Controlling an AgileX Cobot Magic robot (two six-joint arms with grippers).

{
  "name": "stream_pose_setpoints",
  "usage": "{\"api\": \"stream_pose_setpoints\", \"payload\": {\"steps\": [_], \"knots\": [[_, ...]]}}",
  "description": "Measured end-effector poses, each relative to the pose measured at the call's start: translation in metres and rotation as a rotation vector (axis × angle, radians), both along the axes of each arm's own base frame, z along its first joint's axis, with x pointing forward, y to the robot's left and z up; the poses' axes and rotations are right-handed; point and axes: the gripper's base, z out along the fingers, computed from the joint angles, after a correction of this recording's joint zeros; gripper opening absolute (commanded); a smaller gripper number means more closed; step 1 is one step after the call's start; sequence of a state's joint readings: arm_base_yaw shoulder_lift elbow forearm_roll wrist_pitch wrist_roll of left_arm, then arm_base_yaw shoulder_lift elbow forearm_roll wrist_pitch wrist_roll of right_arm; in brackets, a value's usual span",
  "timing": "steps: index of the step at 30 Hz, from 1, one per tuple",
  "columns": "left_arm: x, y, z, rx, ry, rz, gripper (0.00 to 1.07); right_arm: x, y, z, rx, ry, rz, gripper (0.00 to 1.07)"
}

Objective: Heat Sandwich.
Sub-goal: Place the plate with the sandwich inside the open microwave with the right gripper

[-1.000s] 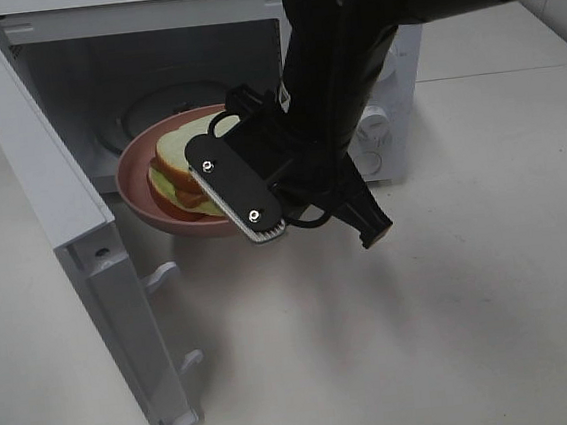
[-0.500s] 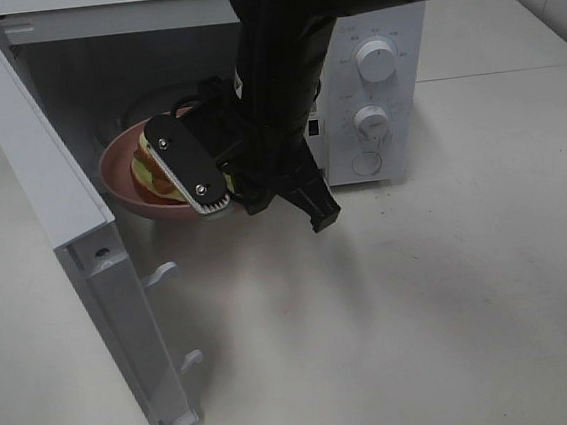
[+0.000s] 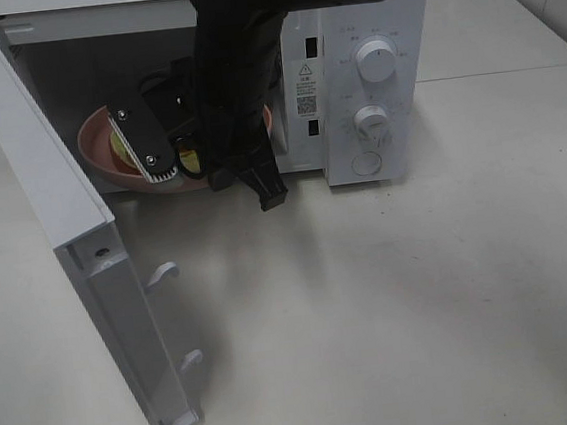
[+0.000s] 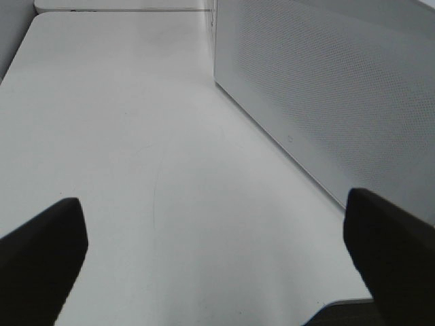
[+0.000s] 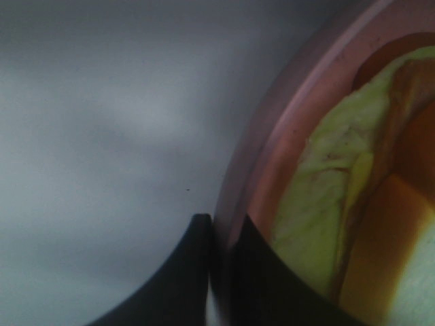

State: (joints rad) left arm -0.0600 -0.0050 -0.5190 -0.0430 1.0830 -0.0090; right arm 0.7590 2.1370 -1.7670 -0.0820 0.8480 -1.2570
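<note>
The sandwich point(image 5: 326, 224), white bread with green lettuce and an orange filling, lies on a round pink plate point(image 5: 272, 149). My right gripper point(image 5: 221, 272) is shut on the plate's rim, one finger on each side. In the exterior high view the plate point(image 3: 95, 150) sits in the mouth of the open white microwave point(image 3: 370, 64), and the right gripper point(image 3: 164, 169) and black arm cover most of it. Only a sliver of the sandwich point(image 3: 118, 146) shows there. My left gripper point(image 4: 217, 272) is open with nothing in it, low over the table beside the microwave's perforated side wall point(image 4: 326, 88).
The microwave door point(image 3: 64, 224) stands swung wide open on the left, its latch hooks facing the table. Two knobs and a button are on the control panel point(image 3: 379, 113) to the right of the cavity. White table point(image 3: 423, 300) spreads in front.
My right arm has carried the plate with the sandwich leftward and back, from in front of the opening into the microwave's mouth. The left gripper has not changed.
</note>
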Motion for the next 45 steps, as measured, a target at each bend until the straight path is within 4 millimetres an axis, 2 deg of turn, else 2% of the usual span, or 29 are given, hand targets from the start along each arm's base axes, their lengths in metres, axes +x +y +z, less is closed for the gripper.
{"api": "stream_pose_setpoints", "payload": {"steps": [14, 22, 35, 45], "knots": [[0.000, 0.000, 0.000, 0.000, 0.000, 0.000, 0.98, 0.024, 0.016, -0.006, 0.018, -0.046, -0.103, 0.08], [0.000, 0.000, 0.000, 0.000, 0.000, 0.000, 0.98, 0.038, 0.024, -0.016, 0.043, -0.055, -0.154, 0.09], [0.000, 0.000, 0.000, 0.000, 0.000, 0.000, 0.98, 0.064, 0.016, -0.026, 0.067, -0.071, -0.214, 0.10], [0.000, 0.000, 0.000, 0.000, 0.000, 0.000, 0.98, 0.073, 0.017, -0.030, 0.071, -0.104, -0.213, 0.13]]}}
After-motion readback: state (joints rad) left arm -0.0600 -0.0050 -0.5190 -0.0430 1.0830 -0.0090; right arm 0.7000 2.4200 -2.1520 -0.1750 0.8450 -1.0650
